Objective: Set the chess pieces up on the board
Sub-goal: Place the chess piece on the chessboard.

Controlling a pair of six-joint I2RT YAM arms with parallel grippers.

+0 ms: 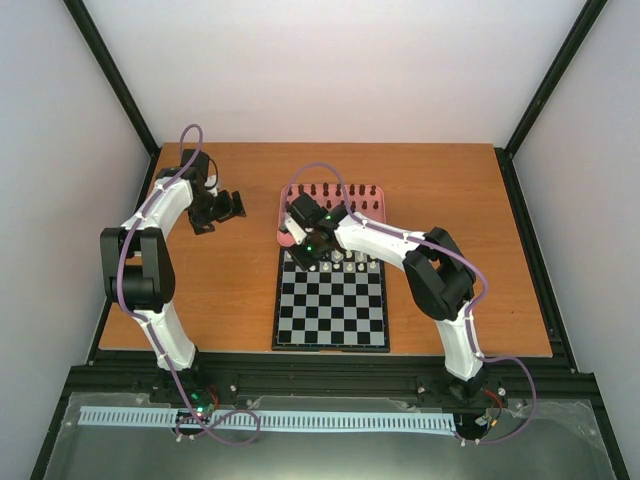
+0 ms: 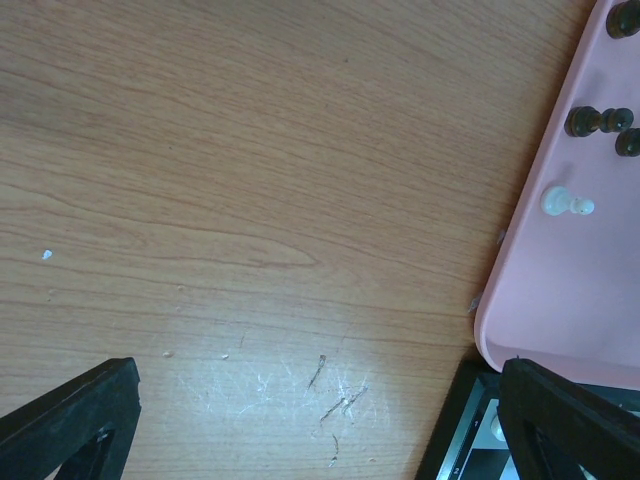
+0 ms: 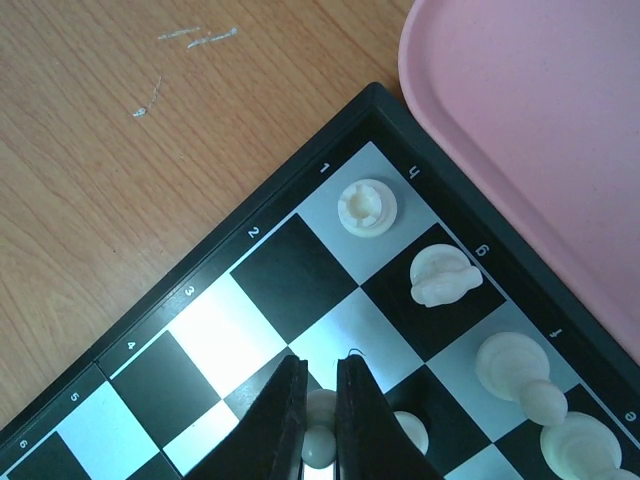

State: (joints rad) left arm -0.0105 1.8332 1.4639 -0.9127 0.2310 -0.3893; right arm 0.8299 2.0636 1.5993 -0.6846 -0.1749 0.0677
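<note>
The checkered board [image 1: 331, 310] lies mid-table; its corner shows in the right wrist view [image 3: 200, 310]. My right gripper [image 3: 320, 375] is shut on a cream-white pawn [image 3: 320, 440] just above the board's second row, near that corner. A white rook [image 3: 366, 207], a knight [image 3: 442, 274] and a bishop [image 3: 520, 370] stand on the back row. In the top view the right gripper [image 1: 308, 255] hovers at the board's far left corner. My left gripper [image 1: 228, 207] is open and empty over bare wood left of the tray. One white pawn [image 2: 566, 203] and dark pieces [image 2: 597, 121] lie on the tray.
The pink tray [image 1: 290, 200] sits just beyond the board's far edge, with a row of dark pieces [image 1: 340, 190] along its back; its rim shows in the right wrist view [image 3: 520, 120] and the left wrist view [image 2: 530, 240]. Wooden table [image 1: 450, 190] surrounds both.
</note>
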